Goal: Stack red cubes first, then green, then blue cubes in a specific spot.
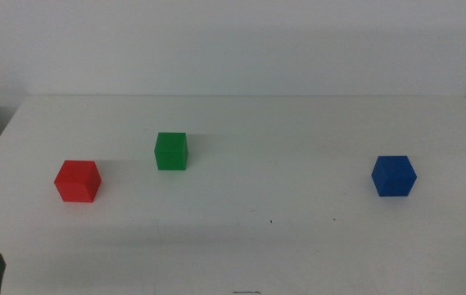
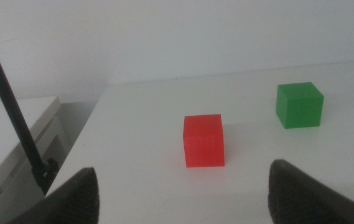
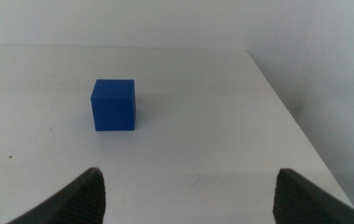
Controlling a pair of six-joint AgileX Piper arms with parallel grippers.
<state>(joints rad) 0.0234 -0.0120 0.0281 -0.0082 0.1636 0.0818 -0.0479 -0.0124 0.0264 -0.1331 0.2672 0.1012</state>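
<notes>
Three cubes sit apart on the white table and nothing is stacked yet, as I watch from the remote station.

Farthest left, my left gripper waits raised above the near table edge, only a dark tip of it showing in the middle view's bottom corner, jaws spread wide and empty. The red cube lies straight ahead of it, nearly centred in the gap between the jaws, resting flat on the table with one face turned squarely toward the wrist camera. The green cube stands farther out from that gripper and off to its right side, apart from the red one.

Over at the right, my right gripper is likewise wide open and holding nothing; it does not appear in the middle view. The blue cube sits ahead of it, offset toward its left jaw, well apart from the other two cubes.

Red goes down first, and I judge the left arm clearly the nearer one: the cube lies dead ahead, so the approach looks like a straight advance with the jaws set to close on its side faces.
</notes>
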